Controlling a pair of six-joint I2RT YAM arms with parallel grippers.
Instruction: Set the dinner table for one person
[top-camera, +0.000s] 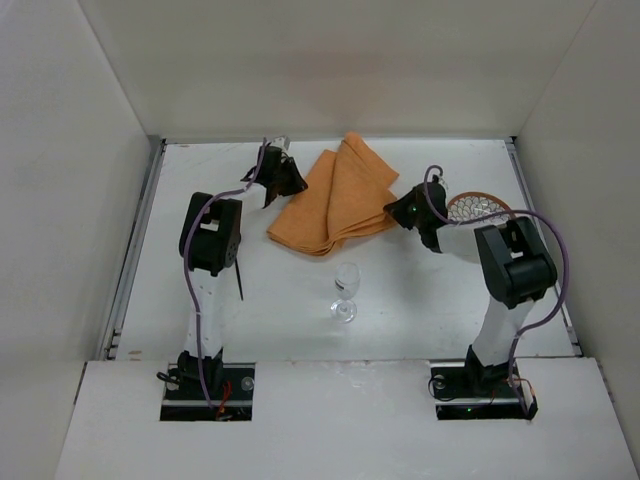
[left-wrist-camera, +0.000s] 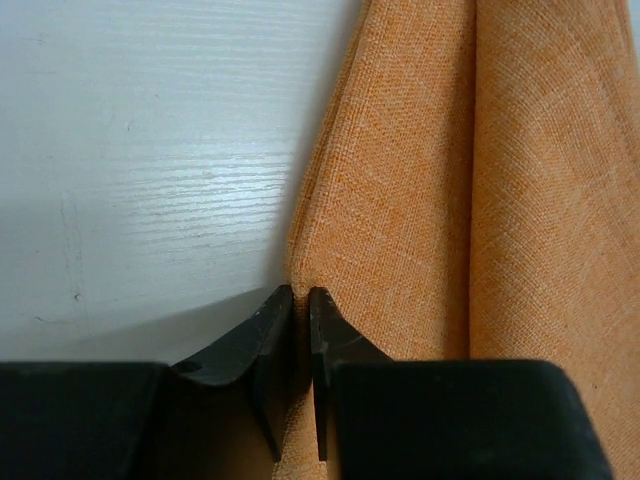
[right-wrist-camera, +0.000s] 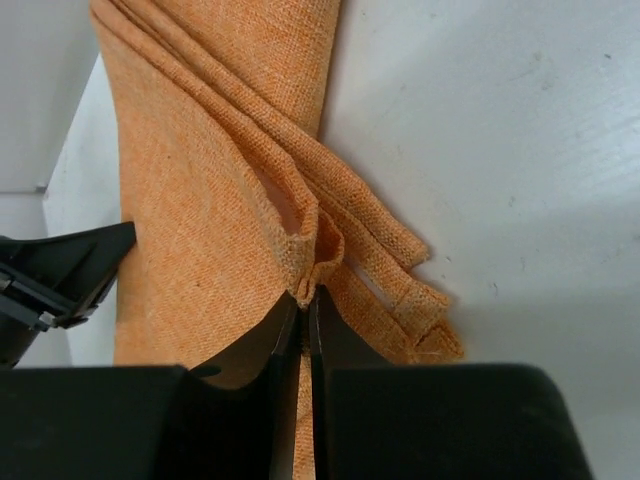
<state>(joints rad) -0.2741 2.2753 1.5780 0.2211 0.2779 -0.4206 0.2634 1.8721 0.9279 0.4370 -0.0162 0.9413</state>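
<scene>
On the white dinner table (top-camera: 420, 300) an orange folded cloth (top-camera: 335, 195) lies at the back middle. My left gripper (top-camera: 285, 178) is at the cloth's left edge. In the left wrist view this gripper (left-wrist-camera: 301, 295) is shut on a fold of the cloth (left-wrist-camera: 450, 200). My right gripper (top-camera: 402, 213) is at the cloth's right corner. The right wrist view shows it (right-wrist-camera: 306, 295) shut on the bunched hem of the cloth (right-wrist-camera: 200, 180). A clear wine glass (top-camera: 345, 290) stands upright in front of the cloth, between the arms.
A round plate (top-camera: 480, 207) with an orange-brown rim and pale dotted pattern lies at the right, partly hidden by the right arm. A thin dark rod-like thing (top-camera: 240, 278) lies beside the left arm. White walls enclose the table on three sides.
</scene>
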